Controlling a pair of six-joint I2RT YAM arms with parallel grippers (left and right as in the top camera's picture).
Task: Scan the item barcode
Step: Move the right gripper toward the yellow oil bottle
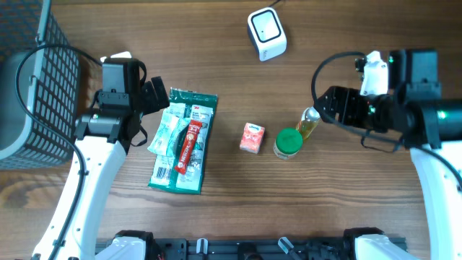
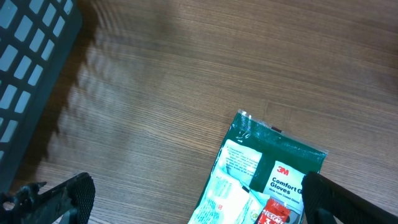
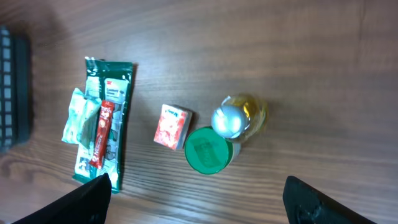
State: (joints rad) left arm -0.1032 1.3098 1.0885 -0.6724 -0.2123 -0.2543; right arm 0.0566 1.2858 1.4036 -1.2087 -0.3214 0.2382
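The barcode scanner (image 1: pixel 266 32) is seen at 12 o'clock on the surface (image 1: pixel 346 209). The left gripper (image 1: pixel 160 96) and the right gripper (image 1: pixel 323 108) are both spread wide, with nothing grasped. A silver-capped bottle (image 1: pixel 310 123) is found at 7 o'clock of the right gripper, just beside a green-lidded jar (image 1: pixel 288 143). A 3M gloves pack (image 1: pixel 184 155) is laid at 5 o'clock of the left gripper.

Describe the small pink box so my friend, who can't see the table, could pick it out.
Start at the wooden table and find its middle, below the white scanner. Between the big green glove packet and the green-lidded jar sits the small pink box. It is the only boxy, pink-orange item there.
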